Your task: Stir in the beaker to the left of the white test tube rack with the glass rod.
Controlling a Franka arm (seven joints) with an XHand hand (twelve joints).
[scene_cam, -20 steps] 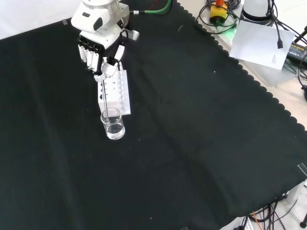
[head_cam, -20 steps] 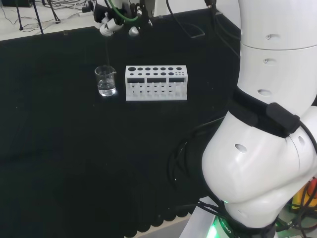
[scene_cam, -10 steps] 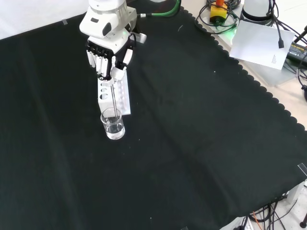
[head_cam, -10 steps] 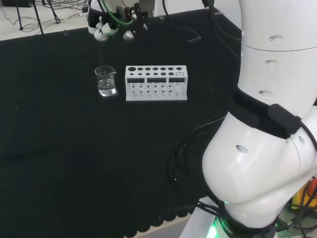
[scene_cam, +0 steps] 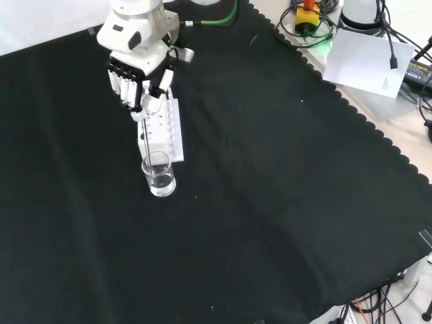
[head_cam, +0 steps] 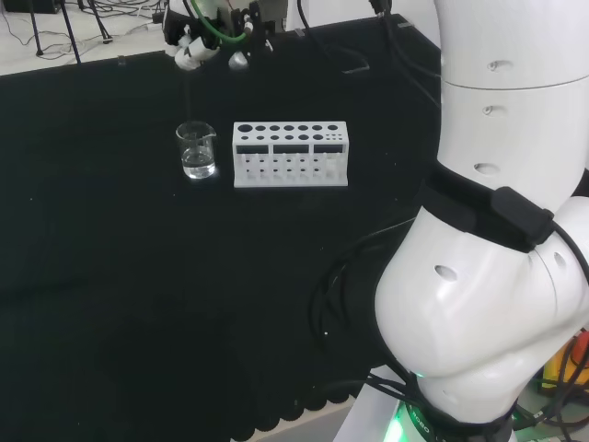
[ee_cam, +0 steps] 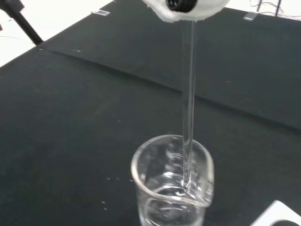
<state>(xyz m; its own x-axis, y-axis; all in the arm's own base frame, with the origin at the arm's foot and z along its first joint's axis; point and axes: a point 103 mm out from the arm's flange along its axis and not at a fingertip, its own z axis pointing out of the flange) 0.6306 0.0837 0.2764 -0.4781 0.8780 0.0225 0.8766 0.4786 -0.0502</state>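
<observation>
The black and white hand [scene_cam: 140, 71] is hanging above the black cloth [scene_cam: 270, 202], its fingers [scene_cam: 123, 86] curled downward and pinching the top of a thin, clear glass rod [scene_cam: 144, 135]. The rod is running nearly straight down from the fingers, and in the wrist view its lower end [ee_cam: 187, 155] is dipping inside a small clear glass beaker [ee_cam: 171, 181] and reaching the clear liquid at the bottom.

The beaker [head_cam: 197, 151] is standing upright on the cloth, just beside the white test tube rack [head_cam: 290, 154] and to the rack's left in the head view. In the front view the beaker [scene_cam: 159, 174] is sitting just below the near end of the rack [scene_cam: 166, 131], close to it, with the hand poised above both.

In the head view the hand [head_cam: 196, 41] is showing at the far edge of the bench, above the beaker, with a green cable [head_cam: 221, 28] looping by it.
</observation>
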